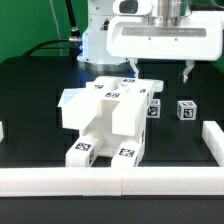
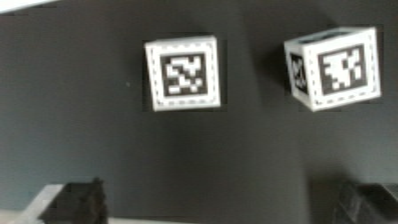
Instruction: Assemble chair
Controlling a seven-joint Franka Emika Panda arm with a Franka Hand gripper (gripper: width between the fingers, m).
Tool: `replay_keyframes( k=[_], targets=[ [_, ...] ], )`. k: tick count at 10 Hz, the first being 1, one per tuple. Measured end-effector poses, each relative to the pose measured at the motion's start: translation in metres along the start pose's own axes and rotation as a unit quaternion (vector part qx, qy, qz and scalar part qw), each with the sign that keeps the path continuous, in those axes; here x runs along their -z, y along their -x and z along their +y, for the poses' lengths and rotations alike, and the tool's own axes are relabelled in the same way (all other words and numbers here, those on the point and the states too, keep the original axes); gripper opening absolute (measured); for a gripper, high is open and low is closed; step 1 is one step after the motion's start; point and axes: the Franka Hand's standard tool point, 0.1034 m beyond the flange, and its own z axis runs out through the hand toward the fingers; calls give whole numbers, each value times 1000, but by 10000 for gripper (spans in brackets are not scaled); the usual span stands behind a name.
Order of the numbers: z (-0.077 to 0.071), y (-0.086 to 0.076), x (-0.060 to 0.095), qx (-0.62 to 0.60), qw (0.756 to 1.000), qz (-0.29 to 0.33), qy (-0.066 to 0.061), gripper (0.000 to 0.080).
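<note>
The partly joined chair is a cluster of chunky white tagged blocks at the middle of the black table. Two small white tagged pieces stand to its right in the exterior view, one close beside the cluster and one apart from it. My gripper hangs open and empty above these two pieces, touching neither. In the wrist view both pieces lie ahead of the gripper, whose dark fingers stand wide apart.
A long plain white border rail runs along the table's front edge. Another rail piece stands at the exterior view's right. The robot's white base is at the back.
</note>
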Motion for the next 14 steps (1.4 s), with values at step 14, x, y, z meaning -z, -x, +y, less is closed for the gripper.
replay_keyframes(
  k=[14],
  targets=[
    [-41,11,-10,-10,1000,-18,5,649]
  ],
)
